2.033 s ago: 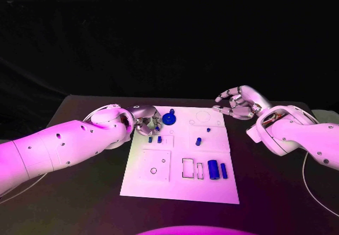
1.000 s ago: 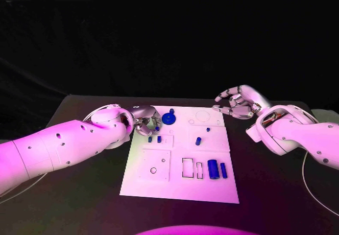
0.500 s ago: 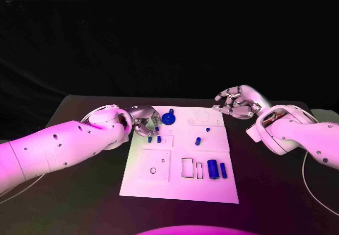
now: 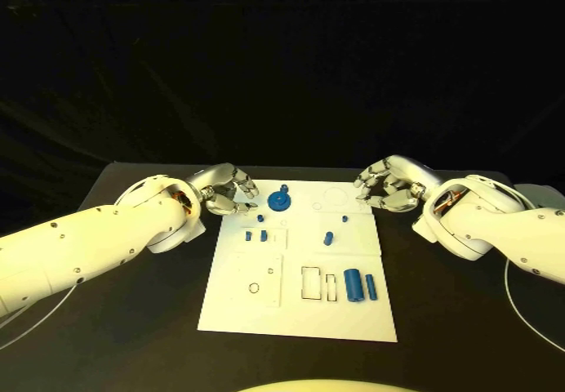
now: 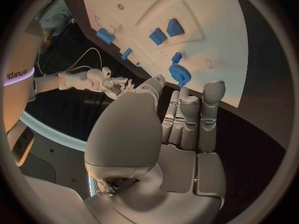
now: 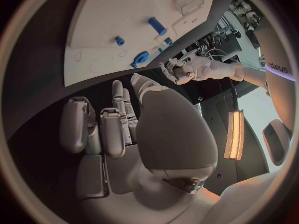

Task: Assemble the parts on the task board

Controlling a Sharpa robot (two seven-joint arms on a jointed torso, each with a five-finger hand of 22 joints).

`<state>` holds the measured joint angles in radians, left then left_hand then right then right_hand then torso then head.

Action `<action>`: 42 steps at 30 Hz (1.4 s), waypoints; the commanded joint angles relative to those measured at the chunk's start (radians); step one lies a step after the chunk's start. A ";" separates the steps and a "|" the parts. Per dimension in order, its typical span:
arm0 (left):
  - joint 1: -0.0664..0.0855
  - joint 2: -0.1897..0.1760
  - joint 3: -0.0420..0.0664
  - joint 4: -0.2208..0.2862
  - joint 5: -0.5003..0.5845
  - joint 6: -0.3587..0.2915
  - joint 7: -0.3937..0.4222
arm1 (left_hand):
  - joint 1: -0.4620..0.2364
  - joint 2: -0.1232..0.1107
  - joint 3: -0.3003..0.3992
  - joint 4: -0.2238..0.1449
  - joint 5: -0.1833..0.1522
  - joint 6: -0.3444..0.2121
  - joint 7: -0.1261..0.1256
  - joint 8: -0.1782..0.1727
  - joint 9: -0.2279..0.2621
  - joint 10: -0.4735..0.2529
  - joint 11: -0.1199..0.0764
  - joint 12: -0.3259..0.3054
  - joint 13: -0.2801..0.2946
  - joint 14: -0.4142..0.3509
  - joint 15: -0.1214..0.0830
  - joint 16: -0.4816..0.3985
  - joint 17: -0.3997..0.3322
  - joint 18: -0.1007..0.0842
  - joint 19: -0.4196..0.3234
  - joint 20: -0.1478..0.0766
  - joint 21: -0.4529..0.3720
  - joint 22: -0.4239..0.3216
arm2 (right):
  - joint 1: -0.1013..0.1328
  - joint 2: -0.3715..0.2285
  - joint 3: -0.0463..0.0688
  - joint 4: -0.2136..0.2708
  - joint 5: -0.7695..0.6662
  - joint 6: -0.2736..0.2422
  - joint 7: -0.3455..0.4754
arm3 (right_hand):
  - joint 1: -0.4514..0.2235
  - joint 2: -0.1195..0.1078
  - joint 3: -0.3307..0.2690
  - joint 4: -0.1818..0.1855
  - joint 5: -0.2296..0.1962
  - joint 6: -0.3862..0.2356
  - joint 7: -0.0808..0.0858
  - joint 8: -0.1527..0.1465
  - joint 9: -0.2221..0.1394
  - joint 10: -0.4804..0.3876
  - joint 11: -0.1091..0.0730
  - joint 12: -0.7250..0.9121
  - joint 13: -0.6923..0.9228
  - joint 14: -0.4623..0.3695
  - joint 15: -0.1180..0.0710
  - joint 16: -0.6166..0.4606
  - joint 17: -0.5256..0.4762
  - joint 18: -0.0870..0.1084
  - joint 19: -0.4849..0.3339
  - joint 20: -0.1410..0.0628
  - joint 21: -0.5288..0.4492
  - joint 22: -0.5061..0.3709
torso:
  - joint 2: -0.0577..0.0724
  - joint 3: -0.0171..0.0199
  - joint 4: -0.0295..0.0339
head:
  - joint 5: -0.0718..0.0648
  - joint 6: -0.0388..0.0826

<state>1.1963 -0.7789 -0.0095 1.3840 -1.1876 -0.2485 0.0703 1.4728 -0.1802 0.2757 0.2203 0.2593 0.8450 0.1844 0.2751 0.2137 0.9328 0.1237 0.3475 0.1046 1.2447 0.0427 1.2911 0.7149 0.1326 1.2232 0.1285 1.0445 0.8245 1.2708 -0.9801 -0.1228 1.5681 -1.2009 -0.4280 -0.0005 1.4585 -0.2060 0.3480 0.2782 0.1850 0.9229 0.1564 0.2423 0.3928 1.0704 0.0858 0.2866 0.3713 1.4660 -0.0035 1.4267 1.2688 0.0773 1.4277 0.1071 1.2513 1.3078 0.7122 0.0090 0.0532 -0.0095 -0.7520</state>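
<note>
Table (image 4: 141,318): black; my task board (image 4: 295,310) lies mid-table with blue parts (image 4: 354,283).
Left hand (image 4: 226,189): fingers apart, empty, beside the board.
Right hand (image 4: 386,186): curled, empty.

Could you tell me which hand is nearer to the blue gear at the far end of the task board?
Left. The left hand hovers just beside the blue gear; the right hand hovers off the task board's opposite far corner.

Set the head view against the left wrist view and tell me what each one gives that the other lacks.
Head view: the left forearm and the back of the left hand. Left wrist view: the palm side of the left hand, fingers partly bent and holding nothing. Both: the blue gear and the right hand.
</note>
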 commanded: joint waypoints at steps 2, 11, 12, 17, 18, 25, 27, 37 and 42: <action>0.001 -0.032 0.001 0.032 0.529 -0.028 0.173 | 0.018 -0.007 0.062 0.013 0.003 0.027 0.004 0.009 -0.005 0.039 -0.001 0.023 0.006 -0.090 -0.001 -0.078 -0.151 0.046 -0.087 -0.001 -0.123 -0.147 | -0.001 0.013 0.000 0.002 -0.304 0.157 -0.083 | -0.006 -0.022 0.029 -0.004 -0.008 0.017 -0.004 -0.010 -0.005 0.019 -0.001 -0.049 -0.050 0.046 0.011 0.017 0.028 -0.016 0.021 -0.001 0.037 0.103 | 0.003 -0.0006 -0.0016 | -0.027 0.010; -0.001 -0.085 0.001 0.098 0.988 0.008 0.310 | 0.036 -0.002 0.129 -0.002 0.004 0.049 -0.009 0.028 0.002 0.074 -0.018 0.093 0.037 -0.142 -0.014 -0.121 -0.210 0.053 -0.120 -0.012 -0.187 -0.208 | -0.008 0.053 0.000 -0.004 -0.499 0.202 -0.152 | -0.010 -0.035 0.060 -0.011 -0.018 0.029 -0.005 -0.020 -0.009 0.031 0.002 -0.094 -0.098 0.046 0.013 0.018 0.026 -0.018 0.026 -0.003 0.048 0.113 | 0.002 -0.0016 -0.0002 | -0.062 0.014; -0.001 -0.090 0.001 0.104 1.013 0.013 0.317 | 0.034 -0.004 0.133 -0.003 0.003 0.049 -0.009 0.029 0.002 0.071 -0.018 0.097 0.039 -0.147 -0.014 -0.124 -0.212 0.053 -0.122 -0.013 -0.192 -0.210 | -0.011 0.058 0.000 -0.005 -0.514 0.201 -0.157 | -0.011 -0.036 0.062 -0.012 -0.021 0.029 -0.004 -0.022 -0.010 0.031 0.002 -0.099 -0.102 0.046 0.014 0.017 0.026 -0.018 0.026 -0.003 0.048 0.114 | 0.001 -0.0019 0.0000 | -0.064 0.014; -0.003 -0.103 0.000 0.124 1.075 0.026 0.336 | 0.027 -0.006 0.141 -0.005 0.002 0.049 -0.009 0.033 0.004 0.064 -0.018 0.107 0.044 -0.156 -0.013 -0.131 -0.217 0.052 -0.125 -0.013 -0.201 -0.215 | -0.024 0.081 0.000 -0.013 -0.561 0.197 -0.177 | -0.012 -0.039 0.070 -0.014 -0.023 0.027 -0.002 -0.026 -0.012 0.032 0.005 -0.108 -0.112 0.046 0.015 0.018 0.027 -0.018 0.026 -0.001 0.048 0.115 | 0.001 -0.0004 0.0021 | -0.066 0.013; -0.003 -0.104 0.000 0.127 1.082 0.026 0.339 | 0.026 -0.006 0.142 -0.005 0.002 0.050 -0.009 0.034 0.004 0.063 -0.018 0.108 0.044 -0.157 -0.013 -0.132 -0.217 0.052 -0.126 -0.013 -0.202 -0.216 | -0.026 0.086 0.000 -0.016 -0.569 0.195 -0.180 | -0.012 -0.040 0.073 -0.015 -0.022 0.028 -0.001 -0.028 -0.012 0.032 0.005 -0.111 -0.116 0.047 0.016 0.019 0.029 -0.019 0.027 -0.001 0.051 0.116 | 0.002 -0.0004 0.0022 | -0.064 0.013; -0.004 -0.112 -0.001 0.135 1.103 0.029 0.345 | 0.025 -0.006 0.144 -0.006 0.002 0.051 -0.009 0.035 0.005 0.062 -0.018 0.111 0.046 -0.158 -0.013 -0.133 -0.218 0.052 -0.126 -0.012 -0.204 -0.217 | -0.037 0.112 -0.001 -0.025 -0.595 0.191 -0.188 | -0.009 -0.040 0.094 -0.025 -0.020 0.039 0.004 -0.028 -0.013 0.036 0.009 -0.124 -0.132 0.047 0.018 0.020 0.031 -0.021 0.032 0.003 0.062 0.124 | 0.002 0.0001 0.0013 | -0.062 0.011; -0.004 -0.114 -0.001 0.135 1.105 0.028 0.345 | 0.025 -0.006 0.145 -0.007 0.002 0.051 -0.009 0.036 0.005 0.062 -0.018 0.112 0.046 -0.159 -0.013 -0.134 -0.219 0.052 -0.126 -0.013 -0.205 -0.218 | -0.040 0.116 -0.001 -0.025 -0.598 0.193 -0.188 | -0.007 -0.038 0.104 -0.029 -0.022 0.045 0.003 -0.028 -0.013 0.043 0.008 -0.126 -0.137 0.048 0.017 0.022 0.035 -0.022 0.035 0.004 0.068 0.128 | 0.002 -0.0001 0.0007 | -0.061 0.009; -0.004 -0.117 -0.001 0.134 1.109 0.025 0.341 | 0.025 -0.007 0.147 -0.009 0.002 0.051 -0.008 0.036 0.005 0.061 -0.018 0.114 0.047 -0.159 -0.013 -0.134 -0.220 0.052 -0.126 -0.013 -0.207 -0.219 | -0.051 0.129 -0.001 -0.028 -0.602 0.207 -0.185 | -0.007 -0.028 0.164 -0.060 -0.032 0.086 -0.009 -0.016 -0.007 0.096 -0.005 -0.132 -0.157 0.052 0.007 0.030 0.047 -0.030 0.052 -0.001 0.107 0.152 | 0.001 -0.0003 0.0009 | -0.058 0.004; -0.004 -0.119 -0.001 0.134 1.109 0.023 0.336 | 0.025 -0.007 0.148 -0.010 0.002 0.050 -0.008 0.036 0.005 0.060 -0.017 0.115 0.048 -0.159 -0.013 -0.135 -0.220 0.053 -0.126 -0.013 -0.207 -0.219 | -0.055 0.133 -0.001 -0.033 -0.605 0.223 -0.189 | -0.014 -0.026 0.187 -0.076 -0.034 0.098 -0.013 -0.013 -0.004 0.115 -0.010 -0.137 -0.163 0.053 0.002 0.032 0.050 -0.033 0.058 -0.005 0.122 0.162 | 0.002 0.0000 0.0000 | -0.057 0.001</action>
<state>1.1919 -0.8982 -0.0109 1.5155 -0.0923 -0.2388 0.3936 1.5028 -0.1817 0.4197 0.2111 0.2591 0.8884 0.1747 0.3056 0.2175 0.9989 0.1055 0.4571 0.1510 1.0898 0.0288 1.1616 0.4959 0.1697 1.1041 0.1178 0.8422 0.6065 1.2191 -0.8495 -0.1225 1.5356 -1.7824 -0.2413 -0.1807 1.4465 -0.2359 0.5302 0.2025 0.1563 1.0151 0.1427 0.2242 0.3882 1.1777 0.0786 0.1537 0.2096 1.4690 0.0055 1.4532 1.3081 0.0531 1.4631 0.1038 1.3697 1.3081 0.7138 0.0088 0.0537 -0.0668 -0.7496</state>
